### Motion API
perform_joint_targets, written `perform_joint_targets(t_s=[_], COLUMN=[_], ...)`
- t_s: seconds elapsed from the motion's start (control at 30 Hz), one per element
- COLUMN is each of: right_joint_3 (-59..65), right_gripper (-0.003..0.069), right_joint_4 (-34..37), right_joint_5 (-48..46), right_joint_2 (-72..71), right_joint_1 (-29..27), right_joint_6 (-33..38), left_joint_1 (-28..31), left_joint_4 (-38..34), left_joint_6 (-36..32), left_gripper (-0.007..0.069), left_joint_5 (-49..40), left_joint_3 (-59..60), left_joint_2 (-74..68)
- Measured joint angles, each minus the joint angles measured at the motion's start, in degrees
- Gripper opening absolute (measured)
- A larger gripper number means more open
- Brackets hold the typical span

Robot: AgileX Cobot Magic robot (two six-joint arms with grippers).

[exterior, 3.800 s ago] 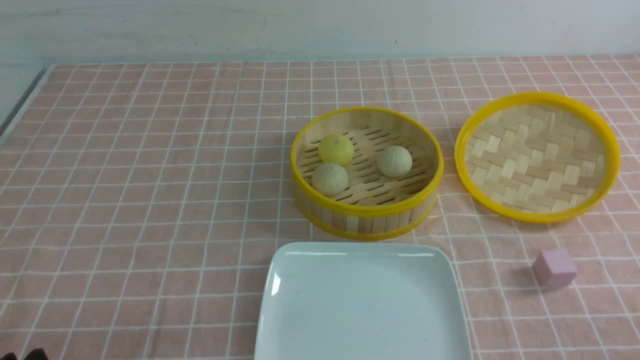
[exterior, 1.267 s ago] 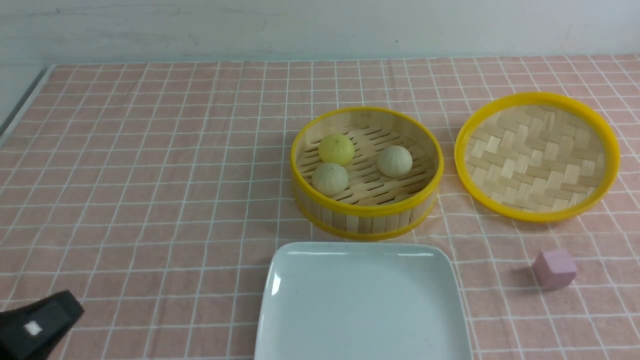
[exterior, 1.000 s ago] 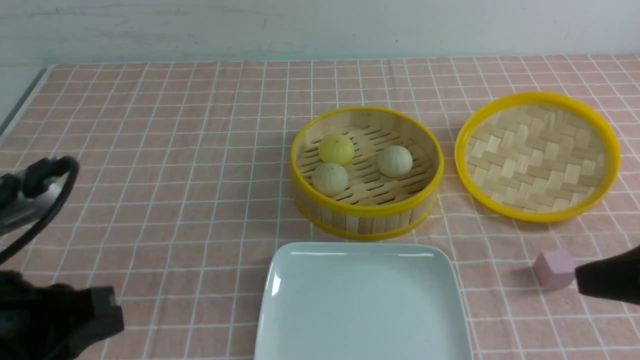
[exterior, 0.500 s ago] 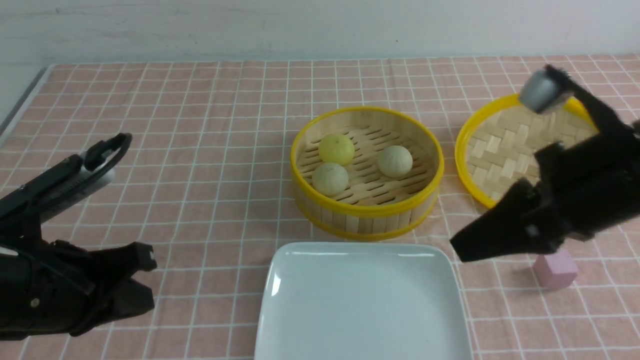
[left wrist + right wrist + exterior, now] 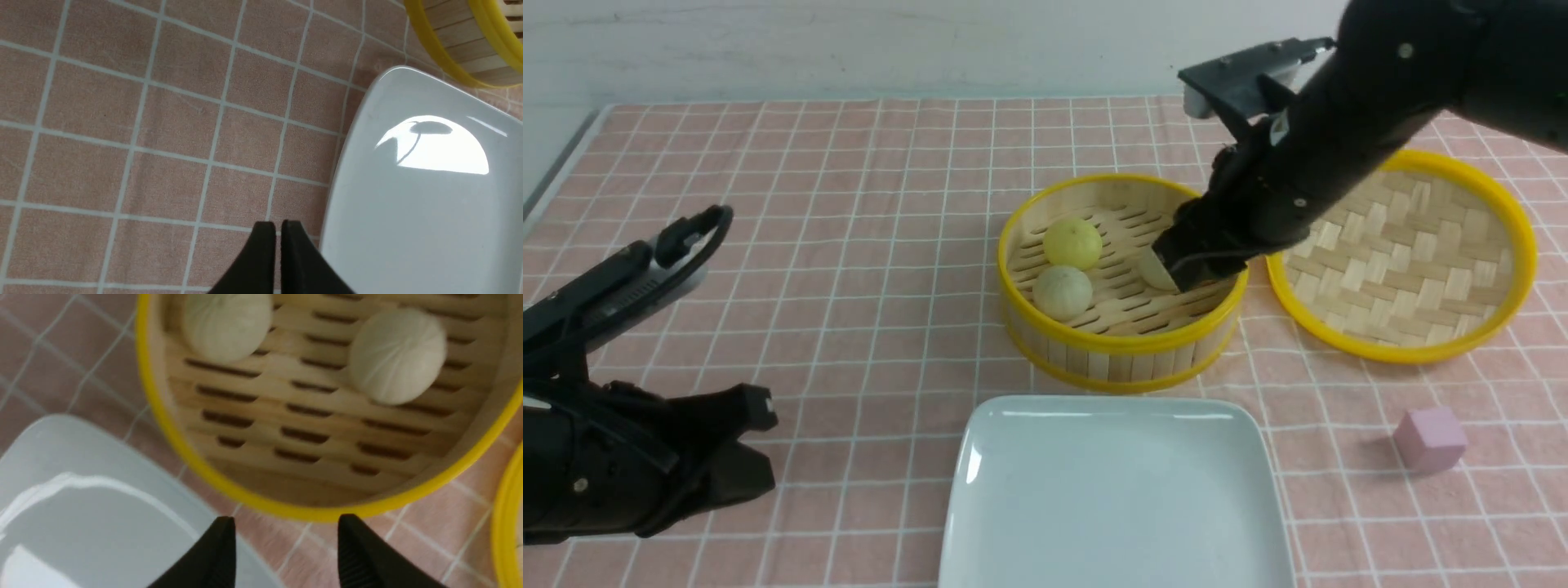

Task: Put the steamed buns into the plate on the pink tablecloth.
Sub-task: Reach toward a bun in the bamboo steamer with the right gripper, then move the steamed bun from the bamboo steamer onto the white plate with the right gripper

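The plate is the nearest of the main things. It is big and white, it lies on the pink tablecloth, and no bun is on it. A bun dropped on it could roll, because buns are round and the plate looks slick.

The left gripper is off to the left of the plate. Its two tips are close together with a small gap, and they hold nothing. If that arm swung in too soon, it could bump the plate or get in the other arm's way.

Just past the plate is the steamer, with all three buns inside. The near pale bun and the yellow bun sit side by side. If a grip went for one of them, a fat finger could shove the other, since they are so close.

The right gripper is over the steamer, with its fingers spread apart and nothing between them. The other pale bun sits by itself, partly behind that arm in the front view. If the gripper came down crooked, a finger could hit the yellow rim and push the steamer. If it squeezed too hard, the bun might squash or pop out, as it looks soft.

The flat lid is beside the steamer, and the arm might knock it if it swung low.
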State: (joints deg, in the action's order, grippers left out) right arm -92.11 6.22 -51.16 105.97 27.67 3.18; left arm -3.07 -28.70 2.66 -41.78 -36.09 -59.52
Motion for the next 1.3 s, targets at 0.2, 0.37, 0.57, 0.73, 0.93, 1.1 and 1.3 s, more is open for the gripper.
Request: perform_joint_targets(t_s=[0.2,0.37,0.57,0.73,0.93,1.1,1.3], right_joint_3=[-4.64,-5.17,-5.22,-5.40,-5.46,-5.65,-5.47], right_gripper=[0.0435,0.0435,0.0403,0.0360,0.0239,0.0028,0.0021], right_joint_4=[-7.98,-13.61,-21.00,-23.69,-22.77,-20.30,-14.80], right_joint_5=[6.03,10.94,13.78,15.90,16.12,14.43,2.84], right_joint_2=[9.03,14.10,15.81,15.86,17.86,16.86,6.99], right_joint_1=[0.00,0.00,0.00,0.00,0.00,0.00,0.00], right_joint_6=[-7.56,-9.56,-15.28,-20.18,-22.72,-21.98,-15.78], left_joint_1=[0.00,0.00,0.00,0.00,0.00,0.00,0.00], left_joint_4=[-0.58,-0.77,-0.83,-0.89,-0.95,-1.00,-1.00], left_joint_6=[0.00,0.00,0.00,0.00,0.00,0.00,0.00], left_gripper=[0.0057,0.0065,0.0073,0.0074,0.0085,0.0091,0.0097], left_joint_5=[-0.05,-0.10,-0.10,-0.10,-0.10,-0.10,-0.10], left_joint_3=[0.00,0.00,-0.05,-0.05,-0.05,-0.05,-0.05], left_joint_2=[0.00,0.00,-0.02,-0.02,-0.02,-0.02,-0.02])
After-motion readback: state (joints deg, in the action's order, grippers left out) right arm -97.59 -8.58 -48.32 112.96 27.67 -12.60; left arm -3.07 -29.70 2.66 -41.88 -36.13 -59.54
